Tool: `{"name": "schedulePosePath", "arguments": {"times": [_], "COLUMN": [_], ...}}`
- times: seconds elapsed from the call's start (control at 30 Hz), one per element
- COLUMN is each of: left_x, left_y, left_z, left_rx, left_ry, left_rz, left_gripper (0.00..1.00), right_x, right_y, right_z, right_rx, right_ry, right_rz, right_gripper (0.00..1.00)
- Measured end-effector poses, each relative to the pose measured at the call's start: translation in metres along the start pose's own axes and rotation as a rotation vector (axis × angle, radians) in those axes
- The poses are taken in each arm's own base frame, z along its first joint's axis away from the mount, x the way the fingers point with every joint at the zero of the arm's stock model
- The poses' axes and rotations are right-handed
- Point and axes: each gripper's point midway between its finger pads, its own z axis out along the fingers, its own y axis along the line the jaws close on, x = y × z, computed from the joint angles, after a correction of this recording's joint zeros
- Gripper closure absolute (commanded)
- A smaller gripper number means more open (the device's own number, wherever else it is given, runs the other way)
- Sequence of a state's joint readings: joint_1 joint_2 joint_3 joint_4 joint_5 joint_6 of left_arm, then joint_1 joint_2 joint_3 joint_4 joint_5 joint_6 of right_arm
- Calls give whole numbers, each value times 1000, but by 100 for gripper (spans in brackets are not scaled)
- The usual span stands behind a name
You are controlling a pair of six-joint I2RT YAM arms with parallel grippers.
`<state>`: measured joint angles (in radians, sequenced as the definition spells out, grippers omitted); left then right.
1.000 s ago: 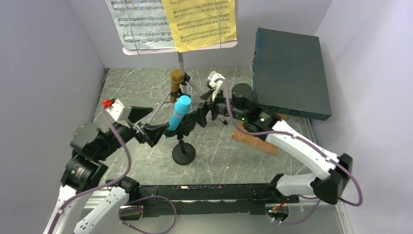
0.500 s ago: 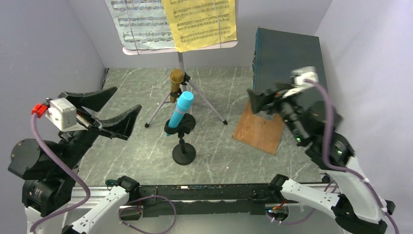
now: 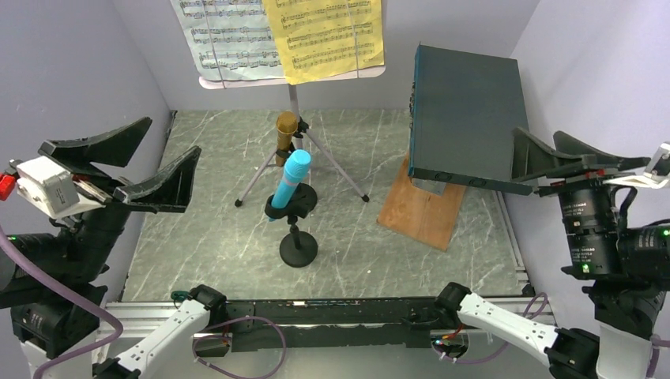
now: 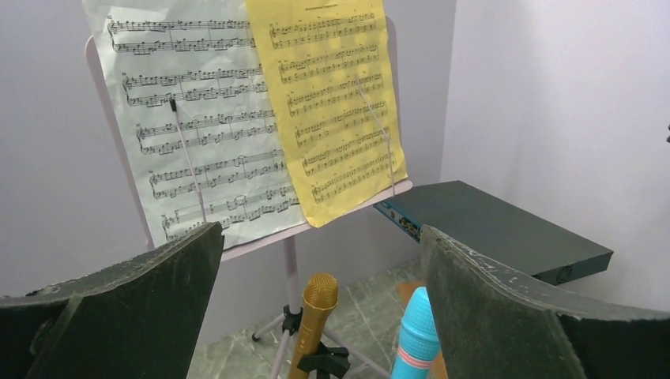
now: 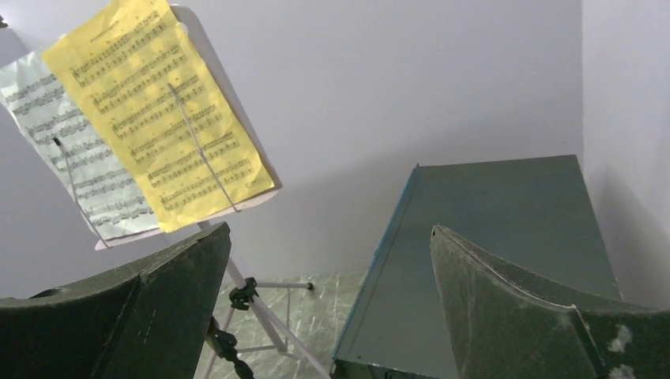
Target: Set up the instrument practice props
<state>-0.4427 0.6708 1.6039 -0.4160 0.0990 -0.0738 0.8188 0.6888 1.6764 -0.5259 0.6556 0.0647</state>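
Note:
The music stand's pale desk (image 3: 237, 80) holds a white page (image 3: 225, 35) and a yellow page (image 3: 324, 35) above silver tripod legs (image 3: 336, 170). A gold microphone (image 3: 285, 130) stands upright by the stand's pole, held in a black clip (image 4: 324, 362). In front of it a blue microphone (image 3: 292, 181) leans in a black holder on a round base (image 3: 299, 253). My left gripper (image 3: 174, 136) hangs open and empty, high at the far left. At the far right my right gripper (image 3: 536, 133) is open and empty beside the box. Both wrist views look towards the pages (image 4: 332, 110) (image 5: 158, 118).
A large dark teal box (image 3: 466, 118) stands at the back right, its front edge over a flat brown wooden board (image 3: 423, 209). Grey walls close in the left, back and right sides. A black rail (image 3: 332, 312) runs along the near edge.
Both arms have drawn back from the blue microphone at the centre and risen, the left to the far left, the right to the far right. Their jaws stayed open.

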Motion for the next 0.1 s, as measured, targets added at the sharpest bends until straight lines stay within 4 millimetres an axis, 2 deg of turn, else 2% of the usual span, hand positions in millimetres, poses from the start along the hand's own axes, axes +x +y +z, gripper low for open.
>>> {"name": "schedulePosePath", "arguments": {"times": [0.1], "left_x": [-1], "left_y": [1], "left_z": [0], "left_rx": [-3], "left_ry": [-6], "left_rz": [5], "left_gripper": [1], "right_x": [5], "right_y": [-10], "right_z": [-8], "right_rx": [16], "right_ry": [-5], "right_rz": [-8], "right_gripper": [0]}}
